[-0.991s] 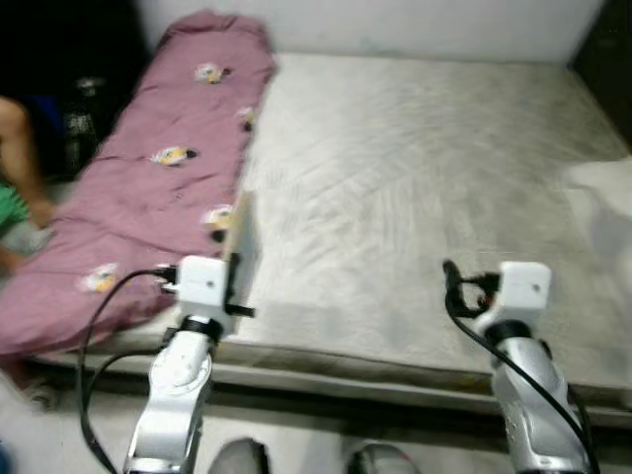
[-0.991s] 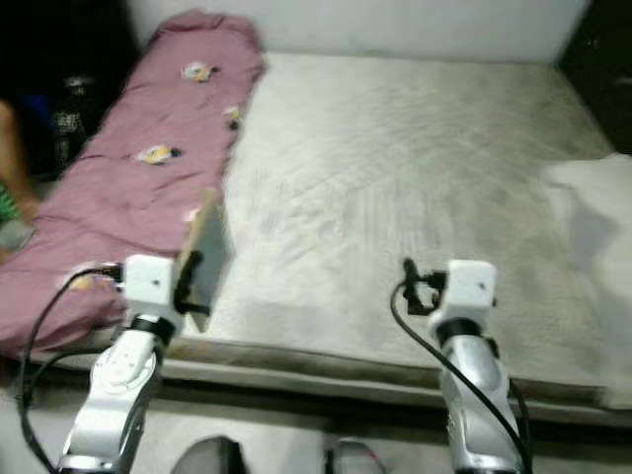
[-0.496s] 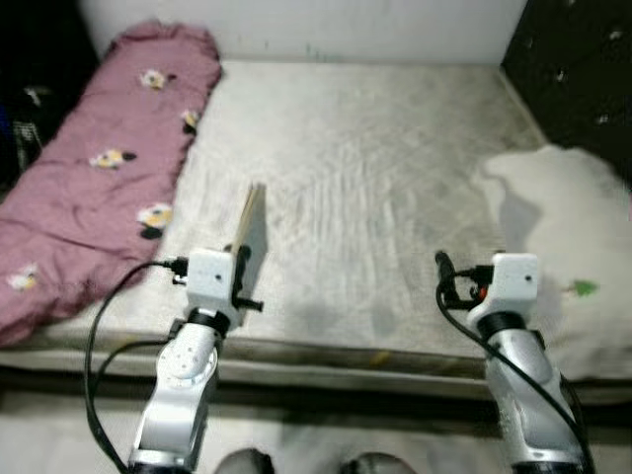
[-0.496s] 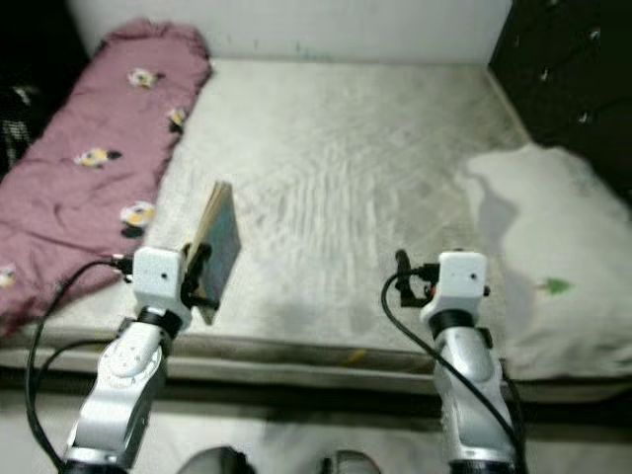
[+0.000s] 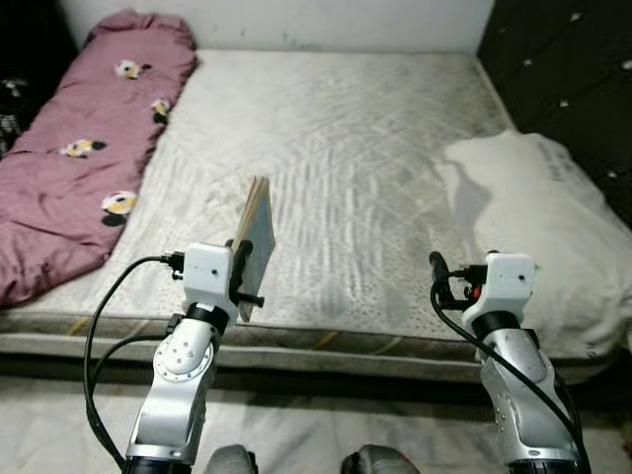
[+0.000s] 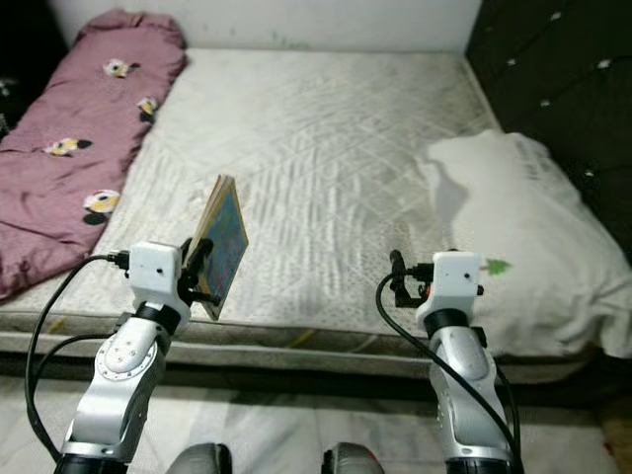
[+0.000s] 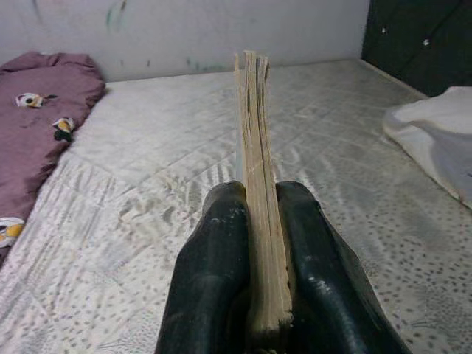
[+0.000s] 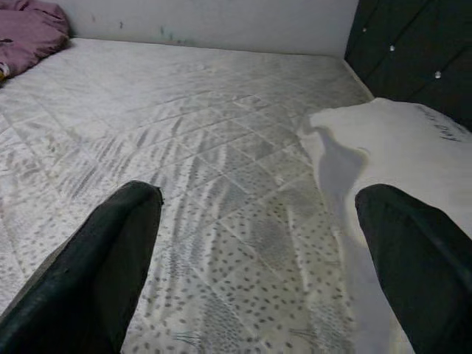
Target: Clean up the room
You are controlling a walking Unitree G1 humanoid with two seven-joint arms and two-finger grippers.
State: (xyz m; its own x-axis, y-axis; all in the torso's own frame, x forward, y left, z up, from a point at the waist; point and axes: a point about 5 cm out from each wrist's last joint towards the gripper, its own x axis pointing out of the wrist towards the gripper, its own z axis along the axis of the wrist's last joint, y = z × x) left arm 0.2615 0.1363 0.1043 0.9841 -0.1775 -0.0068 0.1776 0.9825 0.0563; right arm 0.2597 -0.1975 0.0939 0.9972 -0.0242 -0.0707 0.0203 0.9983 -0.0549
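A thin book (image 5: 254,234) stands on edge, pages upward, over the near edge of the bare mattress (image 5: 336,148). My left gripper (image 7: 254,243) is shut on the book's (image 7: 256,184) lower edge, one black finger on each cover. The colourful cover of the book (image 6: 227,247) faces right. My right gripper (image 8: 258,243) is open and holds nothing; it hovers over the mattress (image 8: 221,147) near its front edge, right of the book.
A maroon quilt with cartoon character prints (image 5: 84,148) lies along the mattress's left side. A white pillow (image 5: 553,227) rests at the right side. A dark tufted headboard (image 5: 563,69) rises behind the pillow. A pale wall (image 7: 147,29) runs along the far side.
The camera has swung right, so the quilt sits further left and more pillow and headboard show. The book stays clamped in my left gripper. My right gripper stays open.
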